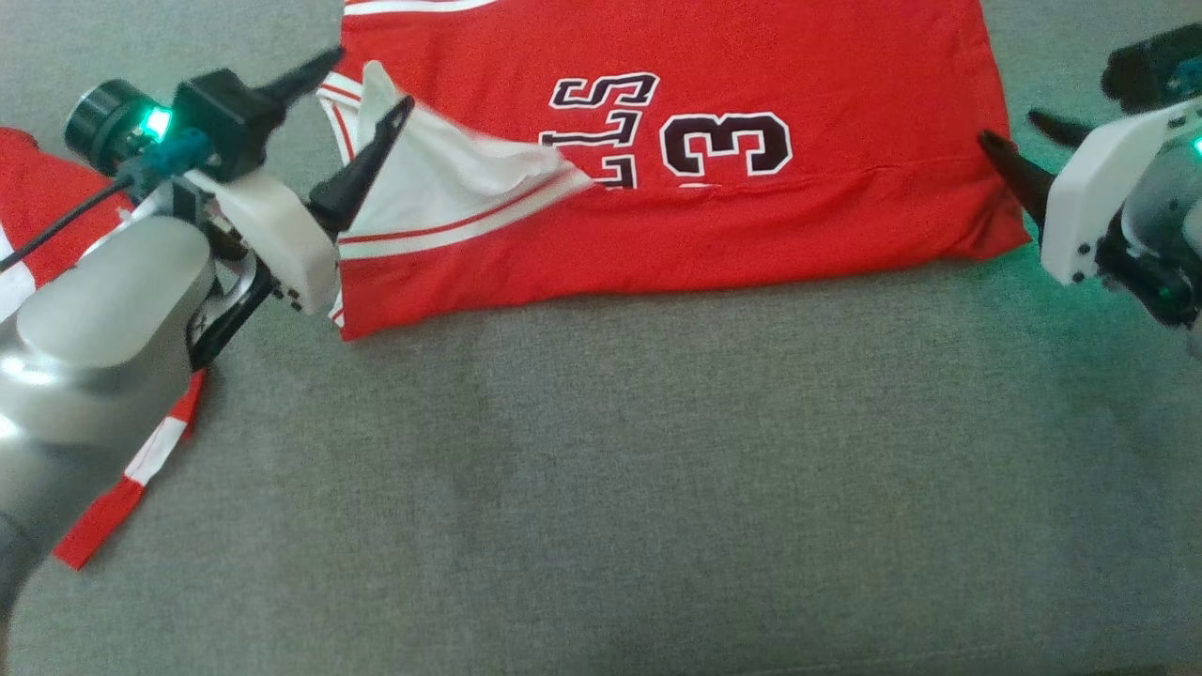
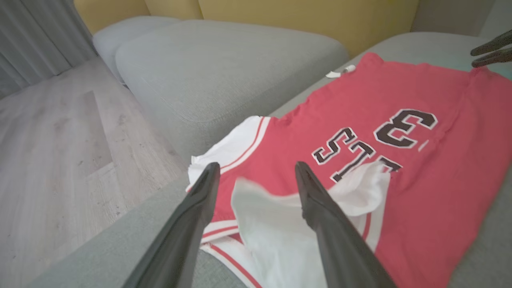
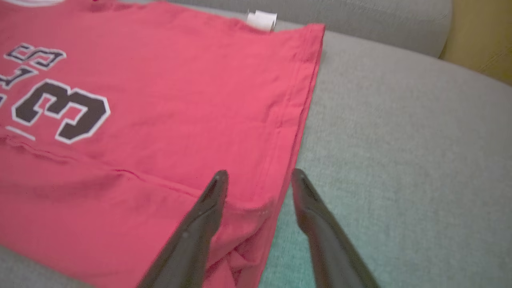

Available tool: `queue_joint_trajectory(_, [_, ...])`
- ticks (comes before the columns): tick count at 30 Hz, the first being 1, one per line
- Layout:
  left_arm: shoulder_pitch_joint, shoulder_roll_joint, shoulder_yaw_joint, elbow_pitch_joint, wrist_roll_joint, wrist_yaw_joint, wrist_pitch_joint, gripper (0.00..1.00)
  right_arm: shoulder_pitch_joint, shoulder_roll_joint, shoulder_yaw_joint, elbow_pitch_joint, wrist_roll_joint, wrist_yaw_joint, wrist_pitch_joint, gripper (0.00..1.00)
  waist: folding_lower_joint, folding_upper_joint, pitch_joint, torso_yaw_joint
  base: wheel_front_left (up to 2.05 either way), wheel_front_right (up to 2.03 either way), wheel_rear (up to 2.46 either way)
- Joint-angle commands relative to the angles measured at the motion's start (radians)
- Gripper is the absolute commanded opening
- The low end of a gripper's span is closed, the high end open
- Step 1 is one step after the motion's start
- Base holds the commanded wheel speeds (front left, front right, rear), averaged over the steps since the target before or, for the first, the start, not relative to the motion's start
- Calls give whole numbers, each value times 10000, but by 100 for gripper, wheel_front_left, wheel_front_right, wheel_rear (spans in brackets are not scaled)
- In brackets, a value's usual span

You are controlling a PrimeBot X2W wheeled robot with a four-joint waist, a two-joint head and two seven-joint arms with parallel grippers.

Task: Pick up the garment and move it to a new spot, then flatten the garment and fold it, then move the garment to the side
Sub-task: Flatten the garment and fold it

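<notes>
Closest to me is bare grey cushion [image 1: 601,469]. Just past it lies the jersey [image 1: 751,216], spread across the sofa seat with its near edge looking doubled over. A soft ridge runs across it just below the number.

The left gripper [image 1: 369,80] is at the jersey's left end. Its fingers stand wide apart and hold nothing. A white flap [image 1: 441,178] of turned-out lining lies between and under them, loose and rumpled. More red-and-white cloth [image 1: 28,188] lies beneath that arm, and I can't tell whether it belongs to the same piece.

The right gripper [image 3: 259,173] is at the right end, also spread and empty. It straddles the hem, with one finger over the red corner and the other over cushion.

Further back, the number and letters lie flat. A small white tag [image 3: 262,19] pokes out at the far edge. Beyond that are a second grey seat [image 2: 224,68], the yellow backrest [image 2: 280,20] and wood floor [image 2: 60,140].

I'd say the fold is under way, with one lengthwise fold seemingly laid and both ends let go. The next move probably has to deal with that white flap, by tucking or smoothing it so the left end lies as tidy as the right. Each gripper would then need to close on a doubled corner, catching both layers, before folding again. Catching only the top layer would likely pull the fold open.
</notes>
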Motion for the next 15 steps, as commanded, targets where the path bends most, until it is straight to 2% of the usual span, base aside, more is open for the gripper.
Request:
queue_joint_trajectory(1, [-576,137,560,183,32,77,-280,100,-123,-76,-174,68,46,67,-283,100,-2,0,-53,-8,0,0,0])
queue_joint_trajectory(4, [-523,-269,1124,708,-107,378,-681,100,-140,48,-307,338,-6,67,-1013,100,-2,0,-232,3,0,0,0])
queue_joint_trajectory(6, [-372,-435,1730,758,-210,650,-772,100,-153,103,-504,433,-106,67,-1946,100,-2,0,-402,8,0,0,0])
queue_joint_trajectory(10, [556,-483,3903,-506,217,1292,-788,100,-20,295,-1114,599,-331,67,-3820,100,-2,0,-813,-4,0,0,0])
queue_joint_trajectory(13, [1961,-611,5516,-1738,803,1675,-790,100,220,385,-2098,477,-766,67,-4125,100,-2,0,-1213,-9,0,0,0])
queue_joint_trajectory(15, [3026,-798,6436,-2526,1260,1867,-791,100,578,397,-3518,-124,-1550,67,-4135,100,-2,0,-1453,-37,0,0,0])
